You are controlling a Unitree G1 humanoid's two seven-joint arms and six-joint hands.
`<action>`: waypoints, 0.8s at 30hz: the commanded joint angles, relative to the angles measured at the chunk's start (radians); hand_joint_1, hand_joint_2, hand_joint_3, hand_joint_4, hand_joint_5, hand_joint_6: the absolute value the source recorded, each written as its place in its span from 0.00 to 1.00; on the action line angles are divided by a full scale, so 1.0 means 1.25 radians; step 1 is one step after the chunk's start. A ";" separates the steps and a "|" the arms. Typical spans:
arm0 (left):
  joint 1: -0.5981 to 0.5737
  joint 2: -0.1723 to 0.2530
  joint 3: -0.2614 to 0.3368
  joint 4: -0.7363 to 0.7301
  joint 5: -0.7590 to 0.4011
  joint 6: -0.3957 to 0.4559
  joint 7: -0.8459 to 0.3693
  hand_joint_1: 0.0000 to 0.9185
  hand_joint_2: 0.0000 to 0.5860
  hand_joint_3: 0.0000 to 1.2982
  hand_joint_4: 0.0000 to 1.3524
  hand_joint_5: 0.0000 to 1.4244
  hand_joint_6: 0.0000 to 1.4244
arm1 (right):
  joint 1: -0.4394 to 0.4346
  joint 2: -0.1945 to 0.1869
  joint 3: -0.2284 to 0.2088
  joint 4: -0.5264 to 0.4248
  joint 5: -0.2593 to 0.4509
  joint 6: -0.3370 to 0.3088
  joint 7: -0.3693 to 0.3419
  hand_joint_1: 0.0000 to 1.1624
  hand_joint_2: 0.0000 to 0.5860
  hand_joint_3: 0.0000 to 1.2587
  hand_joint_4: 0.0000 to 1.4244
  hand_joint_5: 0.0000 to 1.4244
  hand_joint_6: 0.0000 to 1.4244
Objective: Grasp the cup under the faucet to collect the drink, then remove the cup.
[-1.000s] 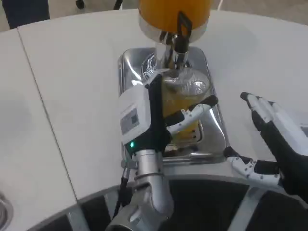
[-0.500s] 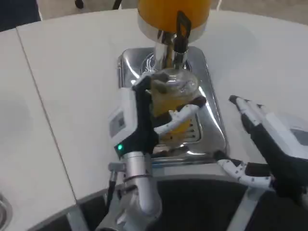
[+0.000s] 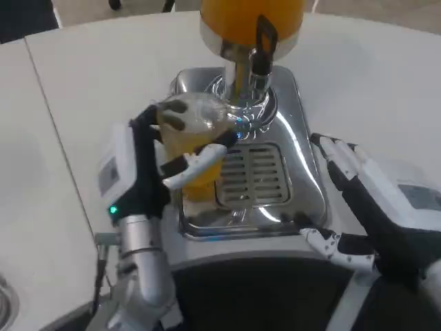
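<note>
A clear cup (image 3: 191,141) holding orange drink is gripped by my left hand (image 3: 141,169), fingers wrapped round its back. The cup now sits left of the faucet (image 3: 260,43), over the left edge of the shiny drip tray (image 3: 289,186). The orange dispenser tank (image 3: 249,17) stands at the top. My right hand (image 3: 372,200) hovers open to the right of the tray, fingers spread, holding nothing.
The slotted grate (image 3: 251,172) of the tray lies bare under the faucet. White table (image 3: 89,89) surface stretches left and behind. A seam in the tabletop (image 3: 58,138) runs diagonally at the left. The table's front edge curves near my arms.
My left hand has carried the cup leftward out from under the faucet, uncovering the grate. My right hand has drifted a little to the left, still open.
</note>
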 commanded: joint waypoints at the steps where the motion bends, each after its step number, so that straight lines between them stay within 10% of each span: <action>1: 0.029 0.017 0.012 -0.089 0.007 0.047 -0.032 0.62 0.03 0.93 0.78 1.00 1.00 | 0.023 -0.011 -0.013 0.009 0.017 -0.007 -0.028 0.47 0.77 0.00 0.00 0.00 0.10; 16: 0.155 0.053 0.087 -0.312 -0.025 0.078 -0.125 0.62 0.05 0.94 0.79 1.00 1.00 | 0.074 -0.025 -0.007 -0.014 0.021 -0.047 -0.078 0.48 0.77 0.00 0.00 0.00 0.10; 24: 0.300 0.053 0.117 -0.569 -0.042 0.104 -0.219 0.62 0.06 0.94 0.79 1.00 1.00 | 0.079 -0.082 -0.019 0.004 0.022 -0.123 -0.121 0.48 0.77 0.00 0.00 0.00 0.09</action>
